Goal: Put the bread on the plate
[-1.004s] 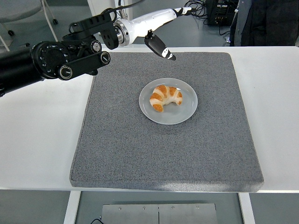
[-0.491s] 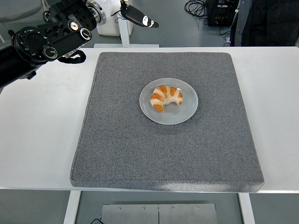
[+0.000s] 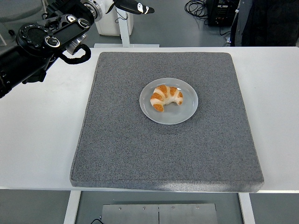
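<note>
A golden croissant with pale stripes (image 3: 166,97) lies on the round grey plate (image 3: 186,112), which sits near the middle of the grey mat (image 3: 140,154). My left arm (image 3: 44,42) comes in from the upper left corner. Its hand (image 3: 134,7) is raised at the picture's top edge, well behind and left of the plate, with the fingers stretched out and nothing in them. The right arm does not show.
The mat covers most of the white table (image 3: 42,135). Dark cloth hangs beyond the far right corner. A white stand (image 3: 112,25) and cables lie on the floor behind the table.
My left arm has drawn back up and to the left, from over the mat's far edge to the picture's top corner. The croissant and plate have not moved.
</note>
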Tool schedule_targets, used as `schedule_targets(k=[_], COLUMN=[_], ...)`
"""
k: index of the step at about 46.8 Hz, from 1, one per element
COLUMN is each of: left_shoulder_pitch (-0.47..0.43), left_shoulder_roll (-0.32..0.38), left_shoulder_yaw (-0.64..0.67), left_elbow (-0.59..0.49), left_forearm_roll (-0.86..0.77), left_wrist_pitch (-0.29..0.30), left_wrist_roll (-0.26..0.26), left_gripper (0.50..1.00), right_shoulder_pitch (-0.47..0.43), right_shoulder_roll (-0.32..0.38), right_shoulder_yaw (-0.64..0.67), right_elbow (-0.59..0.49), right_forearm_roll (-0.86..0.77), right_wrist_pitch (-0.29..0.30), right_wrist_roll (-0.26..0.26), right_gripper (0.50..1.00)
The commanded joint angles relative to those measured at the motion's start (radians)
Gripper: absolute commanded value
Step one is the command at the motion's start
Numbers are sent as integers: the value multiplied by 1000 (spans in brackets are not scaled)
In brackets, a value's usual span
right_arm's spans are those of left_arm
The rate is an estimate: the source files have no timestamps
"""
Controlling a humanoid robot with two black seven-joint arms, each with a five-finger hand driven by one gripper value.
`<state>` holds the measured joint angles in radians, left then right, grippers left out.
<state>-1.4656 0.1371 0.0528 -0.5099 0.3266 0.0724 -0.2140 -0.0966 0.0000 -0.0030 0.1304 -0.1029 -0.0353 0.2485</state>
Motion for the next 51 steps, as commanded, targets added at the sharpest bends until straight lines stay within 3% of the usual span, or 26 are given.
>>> schedule_targets(k=[1,8,18,25,40,51], left_shoulder_pitch=[14,47,119,152,228,289], left_shoulder_roll=[-10,-13,-30,-36,-134,-137], left_shoulder_yaw=[-4,-99,-297,-366,-527,-591], left_elbow=[39,71,129,145,185,186], left_forearm_roll=[-58,-168,-179,-182,-271,-359], left_wrist_pitch=[-37,-103,-167,-175,-175,-175], left_wrist_roll=[2,1,4,12,5,12], left_gripper=[990,989,980,981,981,983], right_shoulder_pitch=[0,0,0,1,-5,-15], right_shoulder_roll=[0,0,0,0,0,0], right_shoulder_yaw=[0,3,2,3,-3,-2], right_elbow=[0,2,0,12,5,2], right_forearm_roll=[0,0,0,0,0,0], right_wrist_pitch=[0,0,0,3,0,-2], right_wrist_roll=[0,0,0,0,0,-2], right_gripper=[1000,1000,1000,1000,1000,1000])
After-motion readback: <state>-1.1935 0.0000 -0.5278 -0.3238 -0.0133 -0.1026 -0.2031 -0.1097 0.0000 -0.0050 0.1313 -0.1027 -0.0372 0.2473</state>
